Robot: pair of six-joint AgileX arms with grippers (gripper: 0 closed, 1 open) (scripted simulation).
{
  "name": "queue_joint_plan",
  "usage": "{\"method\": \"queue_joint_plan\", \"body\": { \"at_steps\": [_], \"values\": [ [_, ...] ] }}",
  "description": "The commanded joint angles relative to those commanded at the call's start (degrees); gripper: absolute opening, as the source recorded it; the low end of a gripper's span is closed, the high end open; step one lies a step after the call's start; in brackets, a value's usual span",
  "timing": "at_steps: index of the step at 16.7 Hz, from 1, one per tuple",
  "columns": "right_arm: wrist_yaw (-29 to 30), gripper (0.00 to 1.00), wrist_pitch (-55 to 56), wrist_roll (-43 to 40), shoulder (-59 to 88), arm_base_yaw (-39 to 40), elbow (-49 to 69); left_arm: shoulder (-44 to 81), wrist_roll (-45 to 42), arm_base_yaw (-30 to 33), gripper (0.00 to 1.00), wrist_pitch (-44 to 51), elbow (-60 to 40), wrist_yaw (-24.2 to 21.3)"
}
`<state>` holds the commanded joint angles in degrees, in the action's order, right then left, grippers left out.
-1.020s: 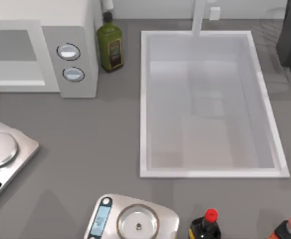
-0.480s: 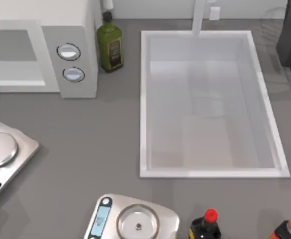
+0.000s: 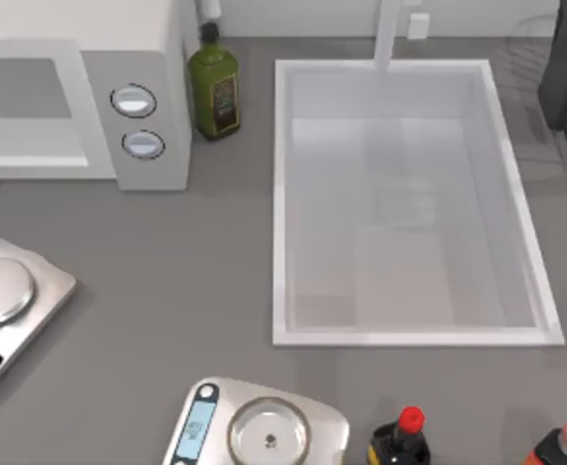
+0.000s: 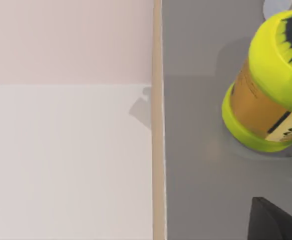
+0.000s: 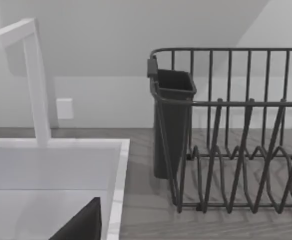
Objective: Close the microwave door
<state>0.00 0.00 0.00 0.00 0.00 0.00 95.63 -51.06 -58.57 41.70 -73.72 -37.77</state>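
The white microwave [image 3: 152, 58] stands at the counter's back left, with two round silver dials [image 3: 134, 101] on its front. Left of the dials is a white-framed grey rectangle [image 3: 21, 87], running off the left edge. I cannot tell whether it is the microwave door lying shut or the open cavity. In the left wrist view a big flat white panel [image 4: 68, 150] with a thin tan edge meets the grey counter. A dark piece of my left gripper [image 4: 275, 222] shows at the corner. A dark piece of my right gripper [image 5: 81, 225] pokes in by the sink.
A green oil bottle [image 3: 213, 85] stands right of the microwave. The white sink [image 3: 281, 194] with its faucet [image 5: 33, 75] takes the centre right. A dark dish rack [image 5: 235, 130] stands beyond it. Two scales [image 3: 264, 426] [image 3: 2, 291] and two sauce bottles [image 3: 404, 441] line the front. A yellow-green bottle [image 4: 268, 90] stands near the panel.
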Motion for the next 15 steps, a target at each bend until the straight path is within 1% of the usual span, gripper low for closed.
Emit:
{"method": "queue_joint_plan", "body": {
  "at_steps": [4,6,12,15],
  "values": [
    [0.0,1.0,0.0,0.0,0.0,0.0,0.0,-0.1,0.0,0.2,0.0,-0.3,0.3,0.2],
    [0.0,1.0,0.0,0.0,0.0,0.0,0.0,0.7,0.0,0.2,0.0,-2.5,2.0,0.1],
    [0.0,1.0,0.0,0.0,0.0,0.0,0.0,5.9,-0.2,-0.1,0.0,-19.1,12.4,-0.1],
    [0.0,1.0,0.0,0.0,0.0,0.0,0.0,7.4,-0.3,-0.2,0.0,-22.6,15.3,-0.1]
  ]
}}
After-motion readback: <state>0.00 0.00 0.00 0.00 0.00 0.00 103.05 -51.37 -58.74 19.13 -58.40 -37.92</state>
